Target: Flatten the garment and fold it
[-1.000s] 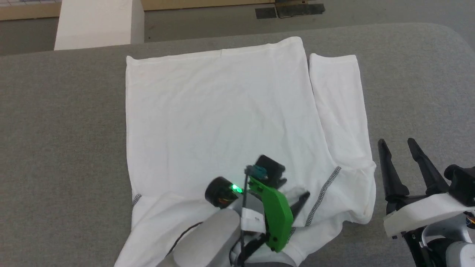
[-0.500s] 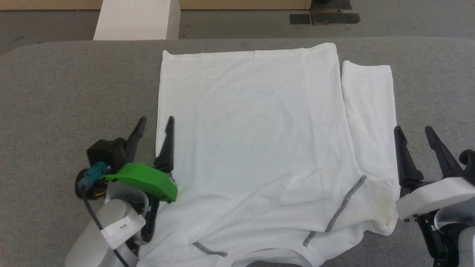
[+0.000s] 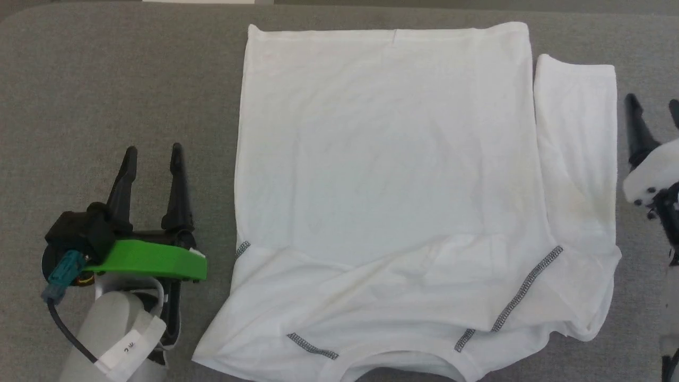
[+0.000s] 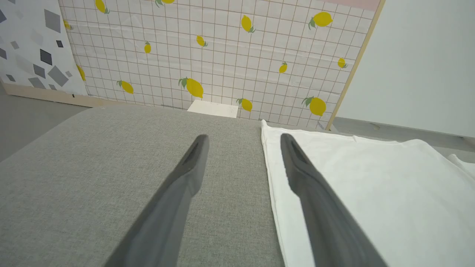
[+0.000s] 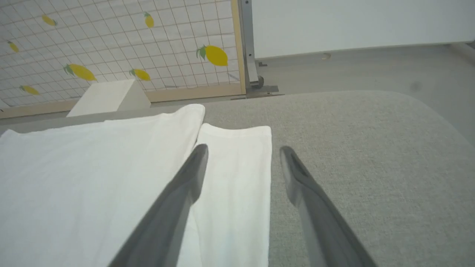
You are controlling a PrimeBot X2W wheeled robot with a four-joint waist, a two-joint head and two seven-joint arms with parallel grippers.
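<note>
Garment [image 3: 387, 159] lies spread on the grey fabric-covered table [image 3: 106, 79], hem at the far edge, neckline [image 3: 403, 363] at the near edge. The main body is mostly smooth. The near third is creased, with layers overlapping. Dark grey zigzag stitching [image 3: 525, 289] runs diagonally at the shoulder on the robot's right. The right sleeve [image 3: 578, 148] lies straight alongside the body, cuff pointing away, with a thin gap between them.

Left gripper [image 3: 153, 149] sits over bare table just beside the garment's left edge, fingers spread wide and holding nothing. In the left wrist view its right-hand finger [image 4: 315, 207] overlaps the cloth edge; I cannot tell whether it touches.

Right gripper [image 3: 653, 101] is at the frame's right edge just beside the sleeve, also wide open and empty. In the right wrist view one finger [image 5: 174, 200] hangs above the sleeve, the other over table.

A white box [image 5: 104, 98] stands beyond the table, before a lemon-print grid panel [image 4: 222, 55].
</note>
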